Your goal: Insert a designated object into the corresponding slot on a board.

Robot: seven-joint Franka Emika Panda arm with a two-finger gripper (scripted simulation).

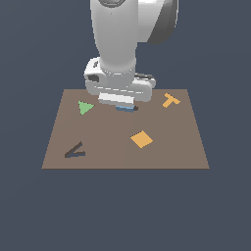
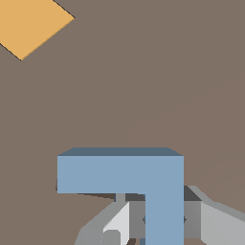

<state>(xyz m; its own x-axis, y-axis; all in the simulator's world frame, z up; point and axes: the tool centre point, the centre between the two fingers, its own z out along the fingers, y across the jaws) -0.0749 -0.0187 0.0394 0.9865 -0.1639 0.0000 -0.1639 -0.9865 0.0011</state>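
Observation:
The light-blue L-shaped designated object (image 2: 119, 174) lies low on the brown board (image 2: 143, 72), near the board's far middle in the exterior view, where only a blue edge (image 1: 126, 109) shows under the hand. My gripper (image 2: 165, 225) is shut on one arm of the L, a finger on each side. Thin dark slivers of the slot (image 2: 192, 193) show along the block's edges, and a dark spot of the slot (image 1: 135, 108) shows beside the hand. How deep the block sits in it I cannot tell. The gripper (image 1: 125, 104) hangs just above the board (image 1: 166, 147).
On the board lie a green triangle (image 1: 86, 107), an orange square (image 1: 141, 139) and an orange T (image 1: 170, 100). A dark narrow V-shaped recess (image 1: 74, 151) is at the near corner on the exterior view's left. The orange square (image 2: 28, 24) also shows in the wrist view.

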